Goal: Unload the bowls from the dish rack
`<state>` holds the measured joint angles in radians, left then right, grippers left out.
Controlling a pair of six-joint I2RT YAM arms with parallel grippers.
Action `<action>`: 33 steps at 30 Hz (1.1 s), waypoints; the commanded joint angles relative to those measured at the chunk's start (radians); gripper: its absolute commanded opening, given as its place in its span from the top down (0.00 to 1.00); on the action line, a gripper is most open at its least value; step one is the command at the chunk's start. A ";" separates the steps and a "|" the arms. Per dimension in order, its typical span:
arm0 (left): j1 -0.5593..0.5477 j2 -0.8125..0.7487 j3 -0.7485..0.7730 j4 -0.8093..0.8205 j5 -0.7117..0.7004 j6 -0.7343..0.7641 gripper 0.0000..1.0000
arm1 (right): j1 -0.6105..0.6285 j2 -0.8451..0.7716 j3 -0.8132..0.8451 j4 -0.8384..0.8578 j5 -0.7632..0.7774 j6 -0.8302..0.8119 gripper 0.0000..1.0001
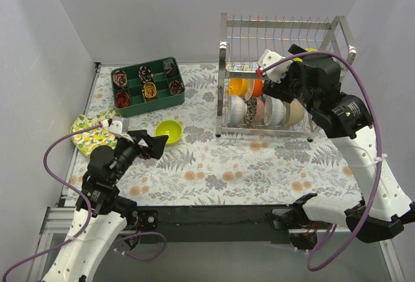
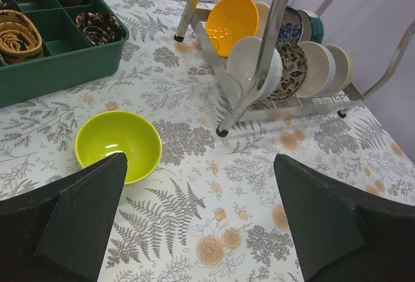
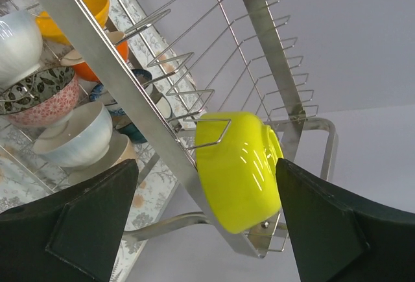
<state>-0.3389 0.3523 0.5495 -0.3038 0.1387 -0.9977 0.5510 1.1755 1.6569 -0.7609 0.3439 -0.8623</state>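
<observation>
Both agape: left gripper (image 2: 200,185) low, right gripper (image 3: 206,185) high at dish rack (image 3: 107,61)

Left arm (image 1: 97,185): low, elbow bent, forearm reaching forward and to the right. Wrist nearly level. Left gripper (image 2: 200,165) open wide, 2 dark fingers (image 2: 84,217) well apart, nothing between them.

Right arm (image 1: 363,146): stretched up from its base, forearm steep, wrist raised high and turned left. Right gripper (image 3: 206,164) also spread wide, both fingers (image 3: 78,223) at the lower corners of the wrist view.
</observation>
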 commanded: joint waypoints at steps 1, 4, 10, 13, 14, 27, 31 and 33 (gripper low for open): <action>-0.014 -0.018 -0.011 0.006 -0.011 0.016 0.02 | -0.010 -0.004 0.055 0.028 0.000 -0.122 0.04; -0.017 -0.026 -0.011 0.002 -0.010 0.016 0.02 | -0.037 0.007 0.070 0.032 0.000 -0.124 0.03; -0.025 -0.027 -0.014 -0.001 -0.005 0.013 0.02 | -0.101 0.038 0.044 0.061 0.035 -0.126 0.02; -0.026 -0.024 -0.016 -0.001 -0.004 0.013 0.02 | -0.126 0.050 0.024 0.061 0.012 -0.124 0.03; -0.028 -0.023 -0.016 -0.001 -0.004 0.013 0.02 | -0.137 0.052 0.020 0.063 0.000 -0.121 0.02; -0.028 0.004 -0.019 0.000 0.010 0.013 0.02 | -0.191 0.061 -0.058 0.089 -0.077 -0.150 0.02; -0.026 0.007 -0.020 -0.001 0.013 0.013 0.02 | -0.194 0.059 -0.069 0.100 -0.066 -0.161 0.07; -0.028 0.008 -0.020 -0.001 0.015 0.013 0.02 | -0.194 0.056 -0.062 0.107 -0.056 -0.164 0.10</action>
<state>-0.3626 0.3504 0.5434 -0.3061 0.1413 -0.9981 0.3695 1.2232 1.6070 -0.7063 0.2790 -0.9710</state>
